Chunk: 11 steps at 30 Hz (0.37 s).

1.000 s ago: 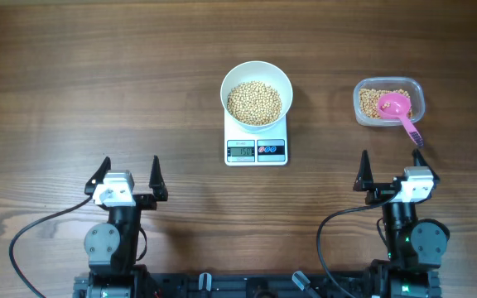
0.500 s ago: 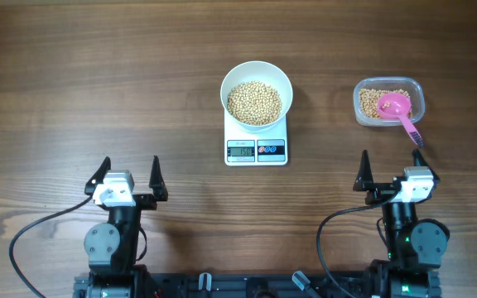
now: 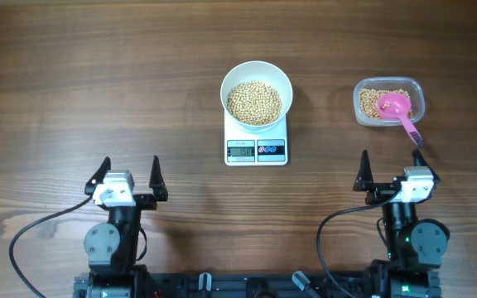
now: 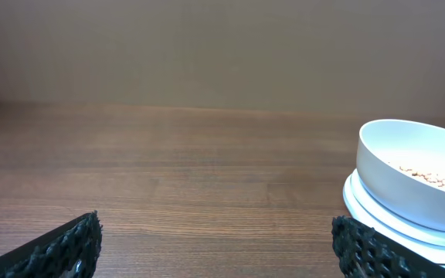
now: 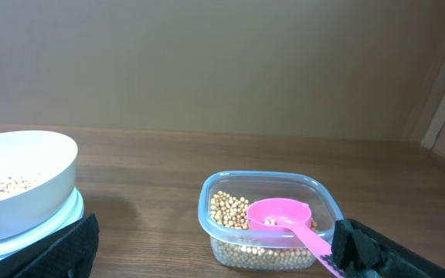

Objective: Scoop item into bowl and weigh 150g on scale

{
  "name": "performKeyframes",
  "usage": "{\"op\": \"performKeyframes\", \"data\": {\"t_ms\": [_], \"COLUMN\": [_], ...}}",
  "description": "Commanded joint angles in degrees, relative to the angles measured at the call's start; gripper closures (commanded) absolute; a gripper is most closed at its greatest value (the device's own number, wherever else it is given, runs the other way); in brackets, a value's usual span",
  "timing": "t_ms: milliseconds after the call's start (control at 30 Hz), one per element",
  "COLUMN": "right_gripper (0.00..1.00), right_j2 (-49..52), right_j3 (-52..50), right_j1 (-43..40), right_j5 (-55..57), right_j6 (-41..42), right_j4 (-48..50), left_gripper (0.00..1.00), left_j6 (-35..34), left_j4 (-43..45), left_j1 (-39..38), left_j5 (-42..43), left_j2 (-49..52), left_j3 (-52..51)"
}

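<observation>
Overhead, scale point(image 3: 257, 151) digits blurred, bowl point(image 3: 256, 69) covering its platform

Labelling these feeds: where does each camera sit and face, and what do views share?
Overhead: above the table, looking down; bowl of beans on scale, tub, scoop; left gripper and right gripper open.
Left wrist: low, facing across table; own fingers, bowl at right.
Right wrist: low, facing forward; own fingers, tub, bowl at left.
Shared: all three show the bowl.
</observation>
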Motion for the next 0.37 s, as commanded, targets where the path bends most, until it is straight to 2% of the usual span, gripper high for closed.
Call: {"op": "performKeyframes", "data": {"t_ms": [0,333], "right_gripper": [0.0,0.0], "right_j2": [-0.7,-0.7], "right_j3": [-0.2,-0.2], "right_j1": [0.2,0.2], "right_j5": [-0.7,-0.7], "right_j6": [-0.8,-0.8], "right_j4": [0.1,0.1], "left_gripper": [0.0,0.0], "left_j6": [1.3,1.3], "left_j4": [-0.1,-0.1], "left_j1": [-0.1,-0.1], "left_j5": [0.5,0.5], "left_j2": [-0.6,-0.6], "left_j3": [-0.3,-0.3]}}
